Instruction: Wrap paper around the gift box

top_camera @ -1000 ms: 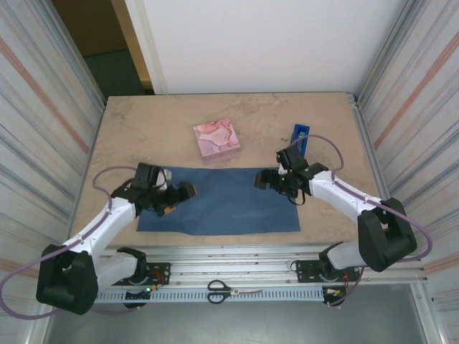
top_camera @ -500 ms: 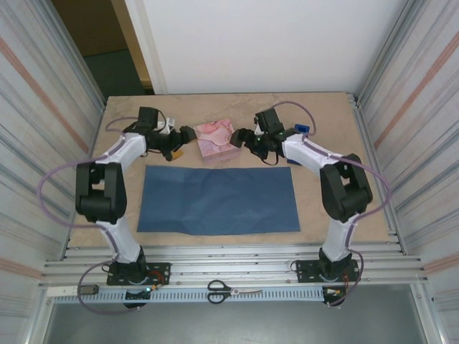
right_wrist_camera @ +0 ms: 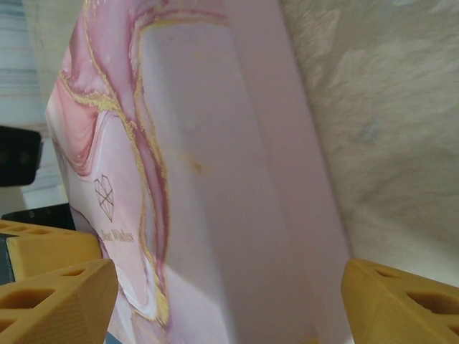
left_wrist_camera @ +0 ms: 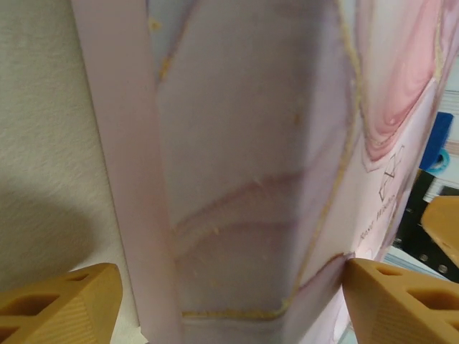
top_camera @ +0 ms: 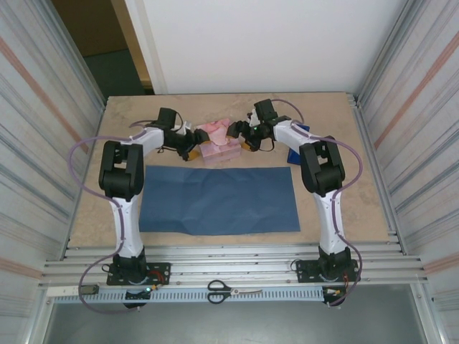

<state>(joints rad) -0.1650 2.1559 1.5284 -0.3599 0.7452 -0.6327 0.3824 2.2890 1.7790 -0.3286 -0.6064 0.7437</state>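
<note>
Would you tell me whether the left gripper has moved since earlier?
Yes. The left gripper went from the paper's left end to the gift box's left side.

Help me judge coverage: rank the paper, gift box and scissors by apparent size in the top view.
1. Paper, by far the largest.
2. Gift box, partly hidden at its sides.
3. Scissors: longer than the box but far thinner, so smaller overall.

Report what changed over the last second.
Both arms swung from the ends of the paper to beyond its far edge. The left tool and right tool now straddle the gift box from opposite sides, fingers open. The box, paper, tape dispenser and scissors stayed put.
</note>
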